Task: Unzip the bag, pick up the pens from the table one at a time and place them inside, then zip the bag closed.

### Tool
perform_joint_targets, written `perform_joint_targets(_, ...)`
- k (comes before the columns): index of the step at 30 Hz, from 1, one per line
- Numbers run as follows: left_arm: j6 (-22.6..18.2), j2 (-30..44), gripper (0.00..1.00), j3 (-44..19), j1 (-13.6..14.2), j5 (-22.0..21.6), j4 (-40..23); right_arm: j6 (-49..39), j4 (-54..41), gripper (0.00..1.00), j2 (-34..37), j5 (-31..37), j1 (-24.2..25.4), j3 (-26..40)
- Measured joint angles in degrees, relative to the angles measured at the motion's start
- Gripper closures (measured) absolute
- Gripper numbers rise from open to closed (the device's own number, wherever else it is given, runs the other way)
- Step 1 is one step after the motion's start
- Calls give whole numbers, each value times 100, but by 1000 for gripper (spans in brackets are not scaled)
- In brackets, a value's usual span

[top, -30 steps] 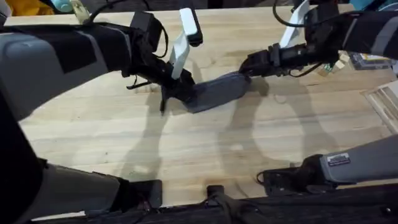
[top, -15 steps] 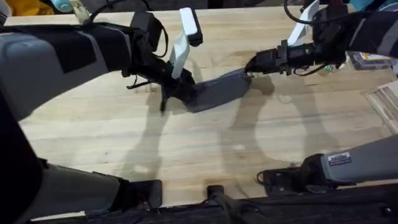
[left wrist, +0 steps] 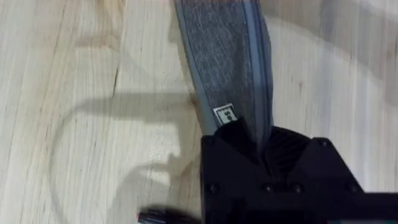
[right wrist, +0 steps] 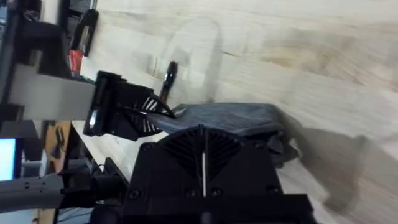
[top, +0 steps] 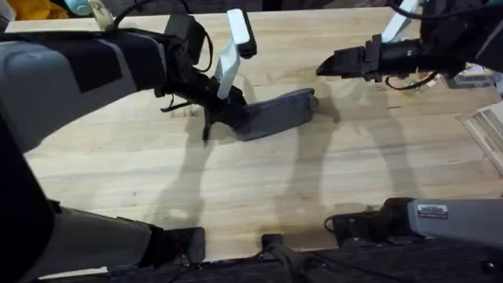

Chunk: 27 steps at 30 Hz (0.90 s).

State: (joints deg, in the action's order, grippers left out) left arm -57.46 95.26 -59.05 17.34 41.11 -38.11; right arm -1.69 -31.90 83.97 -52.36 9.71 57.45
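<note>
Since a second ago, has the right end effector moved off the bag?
Yes. The right end effector has pulled away from the bag, up and back toward the table's far edge; the bag stayed put.

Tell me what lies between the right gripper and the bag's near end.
Nothing but bare table: in the overhead view, the right gripper hangs apart from the bag, with open wood between them. The left gripper clamps the bag's far end.

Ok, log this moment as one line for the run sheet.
left gripper: shut on bag end | right gripper: off the bag, raised | pen: on table
</note>
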Motion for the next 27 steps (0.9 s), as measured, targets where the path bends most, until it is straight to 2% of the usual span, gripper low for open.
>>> perform_joint_targets(5,-1,0,957,0,0,1,0,0,-2,969,-282,61,-346,0)
perform_joint_targets(13,-1,-1,957,0,0,1,0,-1,-4,971,-634,568,-897,0)
perform_joint_targets(21,1,0,957,0,0,1,0,4,-17,971,-1199,955,-933,0)
perform_joint_targets(27,-1,-1,957,0,0,1,0,4,-414,971,-1979,1245,-933,2)
